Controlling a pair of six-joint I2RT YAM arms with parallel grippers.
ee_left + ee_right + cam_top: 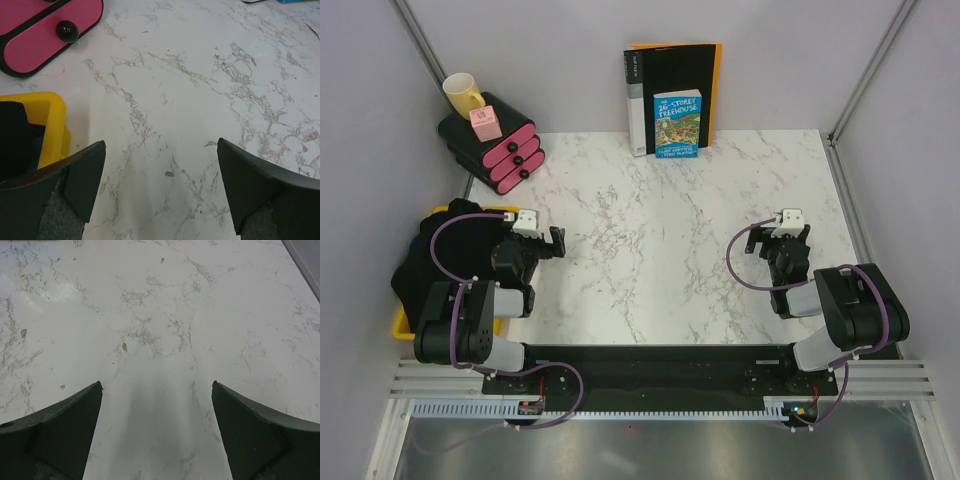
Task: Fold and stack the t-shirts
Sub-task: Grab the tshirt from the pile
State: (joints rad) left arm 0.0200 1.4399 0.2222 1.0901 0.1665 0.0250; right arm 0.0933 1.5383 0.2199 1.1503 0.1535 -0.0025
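Observation:
The t-shirts lie as a heap of black cloth point(445, 245) in a yellow bin point(403, 325) at the table's left edge. The left wrist view shows the bin's corner point(52, 115) with black cloth point(12, 135) and a sliver of blue cloth point(34, 150) inside. My left gripper point(552, 243) hovers just right of the bin, open and holding nothing point(161, 150). Over bare marble on the right side, my right gripper point(780, 238) is also open with nothing between its fingers point(157, 387).
A black and pink drawer unit point(500, 145) with a yellow mug point(463, 93) on top stands at the back left; its pink front point(45, 25) shows in the left wrist view. A black binder point(672, 85) with a book point(677, 123) leans against the back wall.

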